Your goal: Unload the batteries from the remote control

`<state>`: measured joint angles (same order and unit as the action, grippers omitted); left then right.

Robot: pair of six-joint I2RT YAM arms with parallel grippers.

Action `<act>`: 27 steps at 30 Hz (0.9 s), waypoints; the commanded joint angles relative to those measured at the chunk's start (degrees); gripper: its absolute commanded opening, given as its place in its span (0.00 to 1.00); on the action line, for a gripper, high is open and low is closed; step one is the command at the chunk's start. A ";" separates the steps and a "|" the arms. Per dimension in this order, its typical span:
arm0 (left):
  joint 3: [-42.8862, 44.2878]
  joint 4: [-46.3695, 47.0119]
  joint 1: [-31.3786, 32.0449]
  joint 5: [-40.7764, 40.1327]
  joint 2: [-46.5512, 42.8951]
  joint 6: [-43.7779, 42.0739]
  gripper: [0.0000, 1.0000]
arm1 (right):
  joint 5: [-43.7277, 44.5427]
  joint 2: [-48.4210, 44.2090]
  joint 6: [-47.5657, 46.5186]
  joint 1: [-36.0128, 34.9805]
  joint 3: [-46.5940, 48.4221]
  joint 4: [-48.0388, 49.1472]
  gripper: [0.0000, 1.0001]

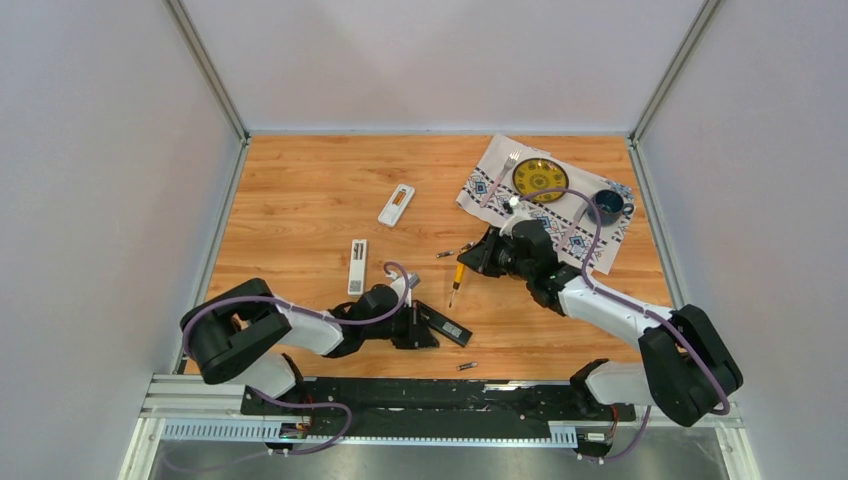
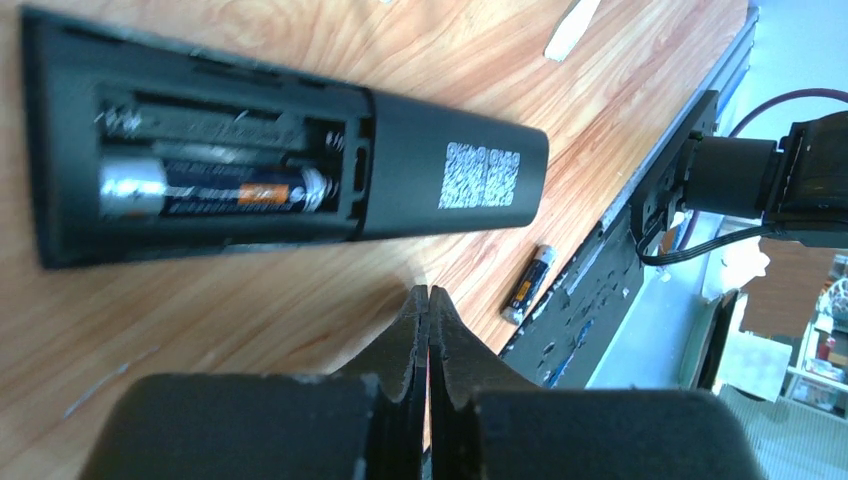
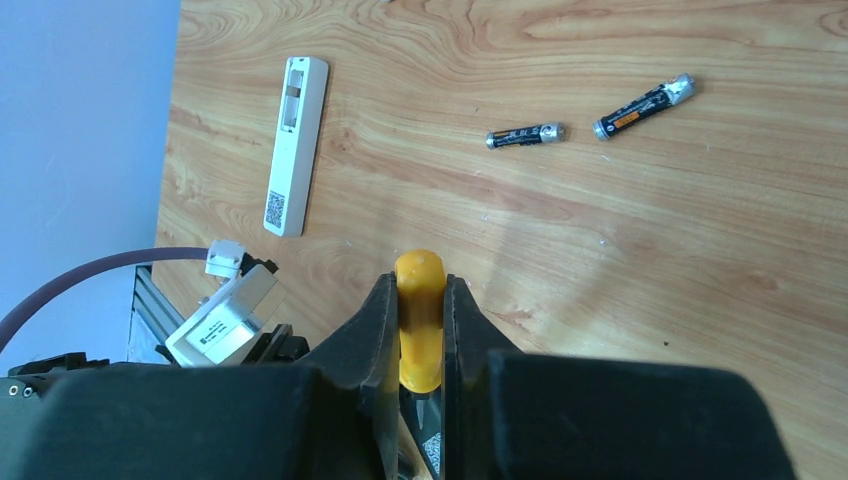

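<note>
Ok, left claw (image 2: 429,296): fingers pressed together, holding nothing, tip just short of the black remote (image 2: 440,175). The remote lies cover off, bay up, on the table (image 1: 300,190). One battery (image 2: 215,188) sits in the slot nearer the claw; the far slot looks empty. A loose battery (image 2: 527,283) lies to the claw's right, near the rail.

Right claw (image 3: 420,300): pinching the yellow screwdriver (image 3: 418,265) by its handle, its tip close to the black remote. Ahead of it, out on the table, are the near battery (image 3: 525,135) and the far battery (image 3: 643,107), with a white remote (image 3: 290,145) ahead-left.

Step in hand, my read: last cell out.
- Pin the remote body first, or it will likely skate on the wood.
- Push the cell toward its spring end, then lever the free end up.
- Keep the prying tip shallow and under the cell, off the contacts.
- Lift slowly; the cell will roll once free.
</note>
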<state>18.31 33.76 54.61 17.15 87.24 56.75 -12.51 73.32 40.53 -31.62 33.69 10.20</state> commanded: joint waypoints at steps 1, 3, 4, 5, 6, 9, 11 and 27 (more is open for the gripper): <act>-3.36 -1.76 -0.03 -4.47 -6.10 0.29 0.00 | -0.14 1.38 -0.54 -1.43 2.87 3.86 0.00; -5.03 -5.96 -0.12 -6.50 -10.83 0.20 0.00 | -0.06 2.35 -0.81 -2.31 3.65 4.31 0.00; -5.47 -7.72 -0.20 -8.77 -12.60 0.11 0.00 | 0.03 2.79 -1.16 -2.57 4.01 4.48 0.00; -6.26 -9.83 -0.47 -10.10 -14.54 0.03 0.00 | 0.38 3.23 -1.51 -3.27 4.36 4.57 0.00; -6.61 -14.46 -0.64 -11.51 -18.56 -0.06 0.00 | 0.56 4.19 -1.68 -3.71 5.15 4.66 0.00; -7.93 -22.38 -1.61 -16.96 -26.82 -0.06 0.00 | 1.52 6.39 -2.83 -5.56 5.86 6.67 0.00; -8.89 -24.43 -2.66 -19.69 -31.93 -0.32 0.00 | 1.96 7.80 -3.00 -6.35 6.47 8.42 0.00; -5.82 -17.61 -5.30 -19.43 -23.45 -3.06 0.00 | 3.28 15.01 -2.92 -8.64 10.08 10.37 0.00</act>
<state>10.26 9.21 49.67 -3.22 58.63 54.41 -10.81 88.20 38.72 -39.94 41.63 17.34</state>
